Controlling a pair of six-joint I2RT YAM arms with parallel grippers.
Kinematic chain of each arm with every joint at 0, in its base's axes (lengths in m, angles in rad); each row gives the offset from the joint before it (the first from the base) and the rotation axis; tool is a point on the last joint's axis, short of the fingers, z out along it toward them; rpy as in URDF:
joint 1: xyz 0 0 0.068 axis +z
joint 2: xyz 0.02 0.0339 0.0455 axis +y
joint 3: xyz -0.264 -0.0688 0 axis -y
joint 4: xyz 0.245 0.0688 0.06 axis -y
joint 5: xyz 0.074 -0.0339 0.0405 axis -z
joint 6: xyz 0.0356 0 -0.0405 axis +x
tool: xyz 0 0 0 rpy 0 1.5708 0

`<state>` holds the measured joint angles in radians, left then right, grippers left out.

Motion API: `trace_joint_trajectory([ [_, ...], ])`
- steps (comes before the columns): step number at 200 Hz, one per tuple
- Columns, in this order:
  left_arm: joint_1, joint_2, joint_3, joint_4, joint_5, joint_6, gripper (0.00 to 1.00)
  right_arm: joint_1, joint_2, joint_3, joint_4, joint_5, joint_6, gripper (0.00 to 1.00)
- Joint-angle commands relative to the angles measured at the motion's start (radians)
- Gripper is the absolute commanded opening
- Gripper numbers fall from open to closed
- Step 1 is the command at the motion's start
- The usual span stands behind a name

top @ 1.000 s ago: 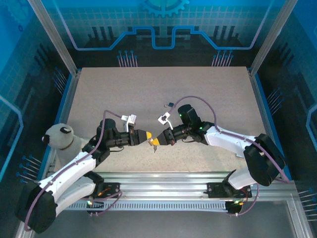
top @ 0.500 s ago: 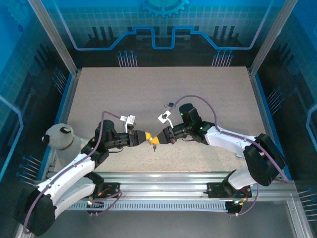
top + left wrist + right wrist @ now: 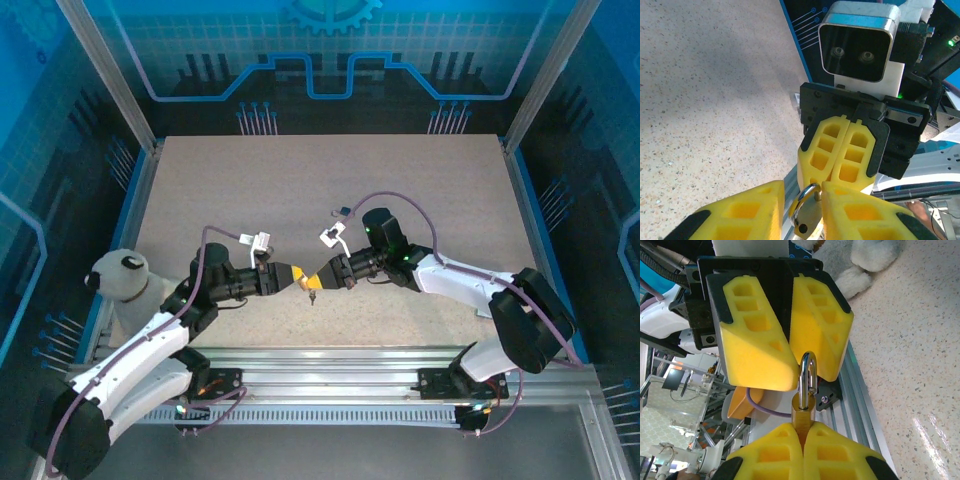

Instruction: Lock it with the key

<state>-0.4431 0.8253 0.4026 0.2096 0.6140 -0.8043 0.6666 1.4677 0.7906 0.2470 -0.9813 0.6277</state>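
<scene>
Padlock (image 3: 802, 416) held in the air above the tabletop (image 3: 330, 200), between the two hands. On the left, shackle (image 3: 802, 377) between the left hand's (image 3: 803, 197) part-open yellow fingers (image 3: 740, 215); on the right, brass body clamped tight in the right hand (image 3: 802, 432).

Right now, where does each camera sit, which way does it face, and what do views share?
Top external: above, behind the robot, looking down on the table; left arm and right arm, left tool and right tool tip to tip.
Left wrist: on the left arm, looking along its own fingers toward the right tool.
Right wrist: on the right arm, looking along its own fingers toward the left tool, plush toy behind.
Shared: both wrist views see the padlock between the tools.
</scene>
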Motion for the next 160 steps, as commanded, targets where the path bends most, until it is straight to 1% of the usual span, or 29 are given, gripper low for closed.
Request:
trace_joint_trajectory([
  [1, 0.007, -0.019, -0.013, -0.019, -0.014, 0.030, 0.24, 0.005, 0.014, 0.011, -0.003, -0.034, -0.017, 0.00],
  [73, 0.011, -0.022, -0.015, -0.016, -0.013, 0.028, 0.18, 0.010, 0.014, 0.016, -0.015, -0.034, -0.023, 0.00],
  [106, 0.011, -0.019, -0.016, -0.011, -0.007, 0.026, 0.18, 0.011, 0.013, 0.016, -0.012, -0.036, -0.022, 0.00],
  [160, 0.010, -0.015, -0.015, -0.012, -0.008, 0.027, 0.14, 0.011, 0.011, 0.013, -0.011, -0.040, -0.022, 0.00],
])
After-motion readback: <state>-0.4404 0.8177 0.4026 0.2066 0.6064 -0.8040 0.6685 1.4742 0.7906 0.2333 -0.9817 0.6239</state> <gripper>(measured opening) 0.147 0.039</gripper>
